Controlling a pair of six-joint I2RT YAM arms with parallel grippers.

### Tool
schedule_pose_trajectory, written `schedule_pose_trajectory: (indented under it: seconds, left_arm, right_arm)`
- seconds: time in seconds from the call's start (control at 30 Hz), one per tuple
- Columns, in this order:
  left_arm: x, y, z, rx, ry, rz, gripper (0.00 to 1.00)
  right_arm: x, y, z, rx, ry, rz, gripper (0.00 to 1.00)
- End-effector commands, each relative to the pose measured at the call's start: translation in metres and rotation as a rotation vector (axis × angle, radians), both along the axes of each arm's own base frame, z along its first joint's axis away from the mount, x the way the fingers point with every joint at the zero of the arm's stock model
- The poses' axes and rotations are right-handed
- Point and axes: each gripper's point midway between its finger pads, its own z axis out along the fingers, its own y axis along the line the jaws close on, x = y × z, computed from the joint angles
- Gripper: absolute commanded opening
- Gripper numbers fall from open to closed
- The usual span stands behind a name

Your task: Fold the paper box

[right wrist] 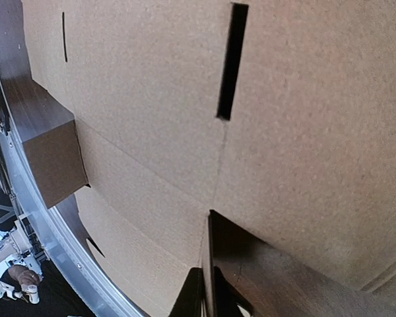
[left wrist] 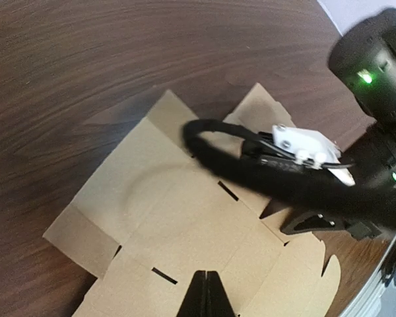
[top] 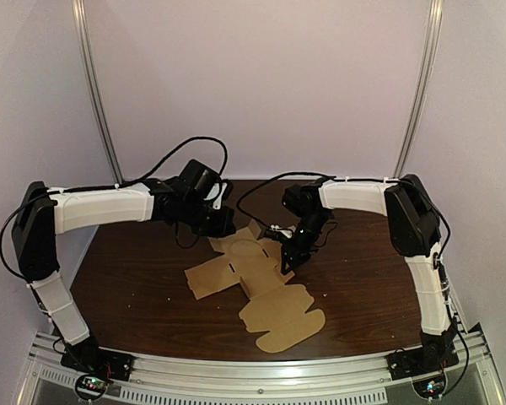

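Paper box (top: 253, 283): unfolded, lying flat on the worktop (top: 126, 291).
Left gripper (top: 222, 224): jaws closed, at the box's far edge.
Right gripper (top: 287, 257): jaws pinching a right-side flap.

Flat cardboard box blank (left wrist: 178, 218) on dark wooden table (left wrist: 86, 66), black cable (left wrist: 251, 168) across it.

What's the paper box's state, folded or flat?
Mostly spread flat: the paper box lies open on the table, slots and creases showing. The right gripper holds one edge up.

A dark wood table (top: 126, 295) stands before pale walls (top: 253, 84).
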Motion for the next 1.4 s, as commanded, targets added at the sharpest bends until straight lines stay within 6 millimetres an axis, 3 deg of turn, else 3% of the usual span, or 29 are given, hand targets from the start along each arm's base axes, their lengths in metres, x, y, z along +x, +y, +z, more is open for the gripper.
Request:
schedule_pose_trajectory:
  seconds: [0.0, 0.23, 0.43, 0.63, 0.8, 0.93, 1.13, 1.37]
  left_arm:
    - [0.0, -0.029, -0.016, 0.039, -0.095, -0.223, 0.0]
    - [0.008, -0.05, -0.047, -0.061, 0.024, -0.138, 0.0]
    - [0.007, -0.062, -0.091, -0.108, 0.153, -0.075, 0.0]
    - [0.003, -0.055, -0.119, -0.103, 0.23, 0.007, 0.0]
    - [-0.002, -0.042, -0.14, -0.051, 0.279, 0.068, 0.0]
    - [-0.007, -0.031, -0.155, 0.005, 0.323, 0.105, 0.0]
    - [-0.014, -0.024, -0.166, 0.021, 0.354, 0.133, 0.0]
    - [-0.011, -0.025, -0.161, 0.012, 0.338, 0.145, 0.0]
  right_arm:
    - [0.001, -0.005, -0.009, -0.046, -0.011, 0.022, 0.05]
    - [0.002, -0.006, -0.011, -0.05, -0.006, 0.021, 0.05]
    - [0.003, -0.003, -0.014, -0.047, 0.009, 0.015, 0.05]
    - [0.005, -0.003, -0.014, -0.051, 0.005, 0.012, 0.07]
    - [0.007, -0.003, -0.011, -0.035, 0.023, -0.006, 0.19]
    - [0.007, -0.003, -0.002, 0.009, 0.055, -0.032, 0.22]
    - [0.001, 0.001, 0.009, 0.078, 0.103, -0.052, 0.2]
    - [0.0, 0.006, 0.008, 0.098, 0.127, -0.065, 0.14]
